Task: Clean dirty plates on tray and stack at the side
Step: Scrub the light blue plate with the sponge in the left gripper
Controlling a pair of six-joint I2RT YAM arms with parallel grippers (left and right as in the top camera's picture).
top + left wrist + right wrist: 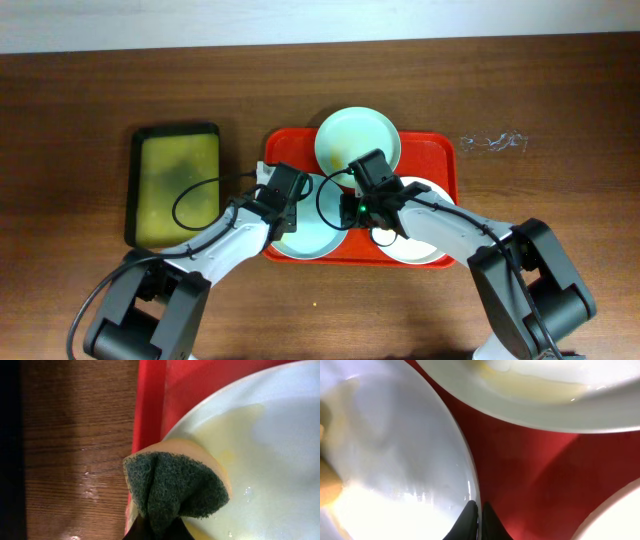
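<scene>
Both arms reach forward and inward with elbows bent, wrists near each other, the left gripper (155, 530) clamped on a sponge (175, 487) and the right gripper (480, 512) with its jaws pressed together.

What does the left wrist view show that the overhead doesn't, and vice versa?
Left wrist only: a folded sponge pinched in the left gripper, green scouring face outward, at the rim of the pale blue plate, beside a yellowish smear. Overhead only: the mint green plate at the far side of the red tray, the white plate partly under the right arm, the black tray to the left. Both: the red tray, the pale blue plate, the wooden table.
</scene>
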